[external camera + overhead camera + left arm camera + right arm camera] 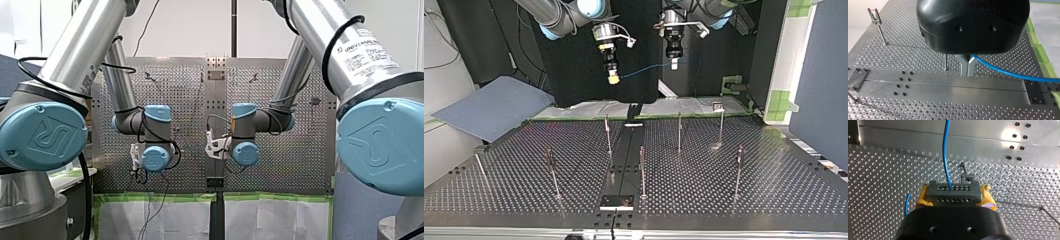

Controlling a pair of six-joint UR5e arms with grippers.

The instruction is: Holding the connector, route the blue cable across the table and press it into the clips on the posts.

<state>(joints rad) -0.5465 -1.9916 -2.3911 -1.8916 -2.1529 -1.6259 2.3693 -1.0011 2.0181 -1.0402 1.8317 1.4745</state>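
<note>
currently i note my right hand [613, 78] clamps the grey connector [953, 192] between yellow pads [988, 197]. my left hand [967, 71] is pinched narrow on the blue cable [1003, 71] (strung between both hands), well above the bench [774, 190] and its posts [679, 131].

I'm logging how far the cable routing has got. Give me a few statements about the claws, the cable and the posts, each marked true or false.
1. My right claw clamps the grey connector between yellow pads. True.
2. The blue cable is pressed into the clips on the posts. False: it hangs in the air between the two claws, above the posts.
3. My left claw is shut on the blue cable. True.
4. Both claws rest on the table. False: both hang above it.
</note>
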